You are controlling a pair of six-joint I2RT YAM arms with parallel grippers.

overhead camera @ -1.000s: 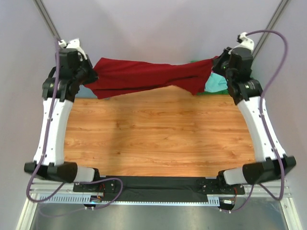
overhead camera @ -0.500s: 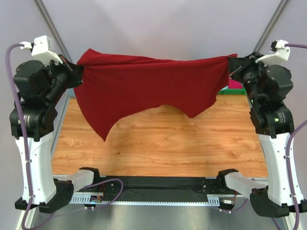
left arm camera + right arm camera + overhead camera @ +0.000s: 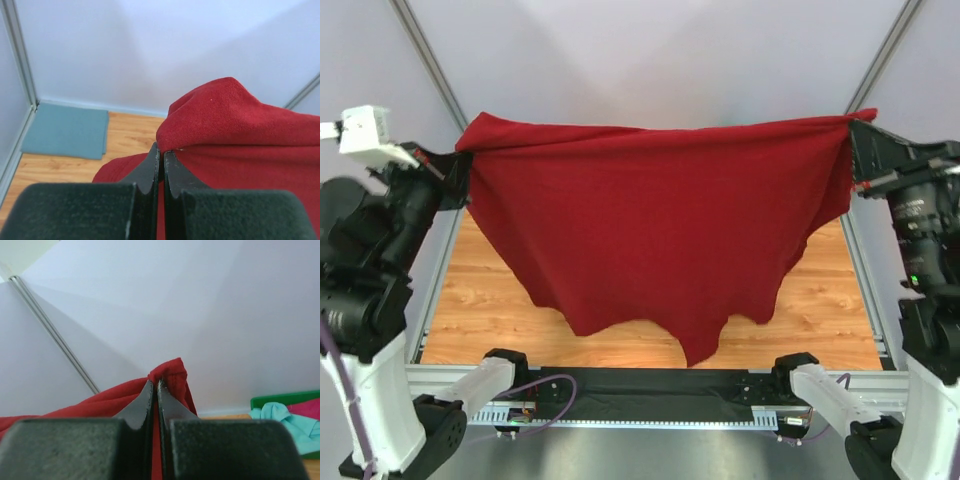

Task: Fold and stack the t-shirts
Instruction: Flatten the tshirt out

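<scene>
The dark red t-shirt (image 3: 650, 240) hangs spread out in the air between the two raised arms, above the counter (image 3: 820, 320). Its top edge runs almost level from one arm to the other, and its lower edge droops in loose, uneven points.

The left tool (image 3: 448, 168) is pinched narrow on a bunched corner at the shirt's left end. The wrist view shows the cloth humped over its closed tips. The right tool (image 3: 856, 150) is clamped the same way on the opposite corner, with a small fold of red cloth poking out past its tips.

A grey-blue t-shirt (image 3: 65, 131) lies flat as a neat rectangle on the counter near the back wall. In the right wrist view, a green tray (image 3: 280, 400) holds a crumpled mint green t-shirt (image 3: 285, 421) with a pinkish-red t-shirt (image 3: 307, 407) just beside it.
</scene>
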